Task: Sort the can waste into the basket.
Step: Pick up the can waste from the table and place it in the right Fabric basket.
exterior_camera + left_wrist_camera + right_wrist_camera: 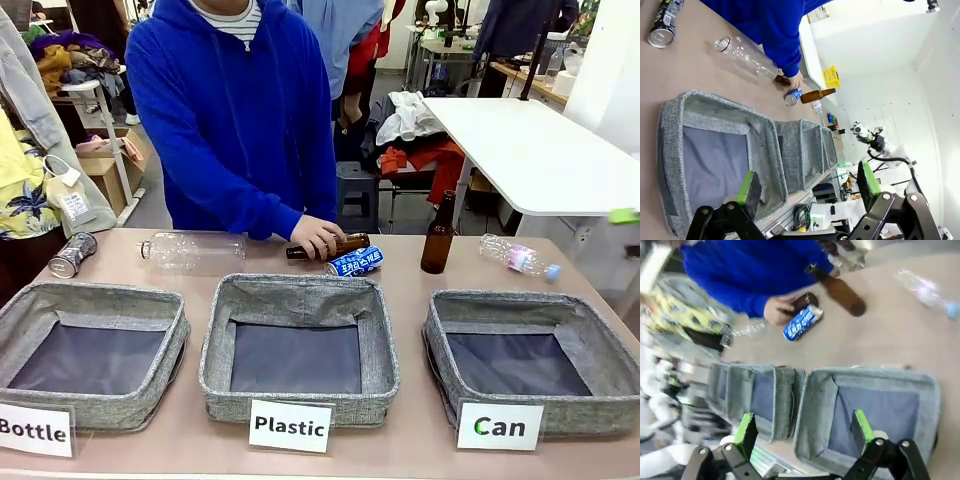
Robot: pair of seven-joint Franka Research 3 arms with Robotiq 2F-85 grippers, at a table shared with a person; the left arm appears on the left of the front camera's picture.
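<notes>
On the front view I read the white label "Can" [499, 426] on the shallow rectangular grey fabric basket [520, 301] at my right end of the surface [405, 445]. Both cans lie outside it. The small blue metal can with white lettering [356, 262] lies on its side behind the middle basket [300, 286], just beside the person's hand [316, 236]. That hand rests on a lying brown glass bottle [350, 243]. The small silver can with dark print [72, 254] lies far left, well apart. The right wrist view looks down over the "Can" basket's rim, with the right end effector [802, 426] spread wide and empty. The left wrist view adds the silver can's end face. There the left end effector [806, 184] also gapes wide, holding nothing.
</notes>
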